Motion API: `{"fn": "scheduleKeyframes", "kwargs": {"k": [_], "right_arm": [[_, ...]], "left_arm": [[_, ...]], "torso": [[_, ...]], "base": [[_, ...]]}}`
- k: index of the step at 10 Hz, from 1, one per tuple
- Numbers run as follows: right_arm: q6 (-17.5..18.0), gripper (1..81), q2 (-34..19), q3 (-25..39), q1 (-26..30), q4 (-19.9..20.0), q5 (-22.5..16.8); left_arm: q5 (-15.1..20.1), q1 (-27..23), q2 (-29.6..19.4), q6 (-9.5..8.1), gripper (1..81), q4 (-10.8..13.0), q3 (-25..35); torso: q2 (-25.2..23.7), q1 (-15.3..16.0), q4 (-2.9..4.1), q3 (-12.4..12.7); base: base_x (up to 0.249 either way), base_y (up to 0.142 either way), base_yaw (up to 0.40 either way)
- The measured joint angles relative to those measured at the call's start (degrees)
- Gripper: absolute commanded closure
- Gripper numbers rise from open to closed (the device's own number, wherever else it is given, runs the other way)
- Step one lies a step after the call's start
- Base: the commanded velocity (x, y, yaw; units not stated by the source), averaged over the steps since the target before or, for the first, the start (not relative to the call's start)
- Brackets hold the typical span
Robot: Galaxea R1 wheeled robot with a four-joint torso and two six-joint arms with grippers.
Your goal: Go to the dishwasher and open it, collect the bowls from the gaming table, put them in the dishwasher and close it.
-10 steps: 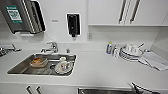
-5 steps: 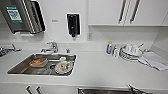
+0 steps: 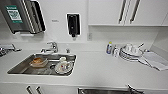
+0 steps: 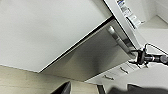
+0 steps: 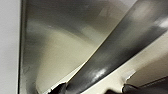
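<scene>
White countertop [image 3: 105, 71] spans the head view of a small kitchen, backed by a white wall and upper cabinets with long bar handles. At about nine o'clock a rectangular stainless-steel sink [image 3: 23, 69] is set into the counter, holding a clear bowl with something brownish in it [image 3: 38, 62] and a round white plate with a cup on it [image 3: 63, 67]. A chrome mixer tap [image 3: 51, 46] stands at the sink's far rim. On the wall at twelve o'clock hangs a black soap dispenser [image 3: 73, 24]; at ten o'clock is a steel paper-towel dispenser with a green label [image 3: 21, 16]. At two o'clock a small bottle with a blue label [image 3: 109, 48] stands beside a stack of white crockery [image 3: 131, 52], with a folded white cloth [image 3: 155, 61] just to its right.

At six o'clock, under the counter's front edge, the top of the stainless-steel dishwasher front with its long horizontal bar handle [image 3: 103, 91] is visible. The left wrist view shows the same brushed steel panel [image 4: 97, 58] beside a white cabinet door [image 4: 47, 30], and a dark gripper, the right one [image 4: 141, 57], at the end of the bar handle; I cannot tell whether its fingers grip the bar. In the right wrist view the bar [image 5: 117, 52] crosses very close. For the left gripper, spread or pressed together cannot be told.
</scene>
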Motion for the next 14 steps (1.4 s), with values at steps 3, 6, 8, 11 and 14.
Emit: {"fn": "scheduleKeyframes", "kwargs": {"k": [3, 6, 8, 11, 14], "right_arm": [[0.00, 1.0, -1.76, 0.84, -2.01, -4.78, 5.55], [0.02, 1.0, -1.73, 2.60, -2.99, -10.69, 7.52], [0.02, 1.0, -1.90, 4.04, -2.82, -11.61, 8.40], [0.50, 1.0, -5.12, 8.52, -0.67, -11.33, 8.81], [6.79, 1.0, -6.72, 7.80, -0.88, -7.11, 8.90]], "left_arm": [[0.05, 0.00, 0.01, 0.00, 1.0, 0.41, 0.00], [0.02, 0.00, 0.34, 0.00, 1.0, 0.73, -0.04], [0.02, 0.00, 0.69, 0.00, 1.0, 1.01, -0.76], [-0.01, 0.01, 1.27, -0.02, 1.0, 1.57, -1.44], [-1.57, 0.01, 1.22, -0.02, 1.0, 2.36, -1.94]], "torso": [[0.00, 0.02, 0.00, 0.00], [0.00, 0.02, 0.00, 0.00], [0.00, 0.02, 0.00, 0.00], [0.00, 0.02, 0.00, 0.00], [0.00, 0.02, 0.00, 0.00]], "base": [[0.000, 0.000, 0.000], [0.000, 0.000, 0.000], [0.000, 0.000, 0.000], [0.000, 0.000, 0.000], [0.000, 0.000, 0.000]]}}
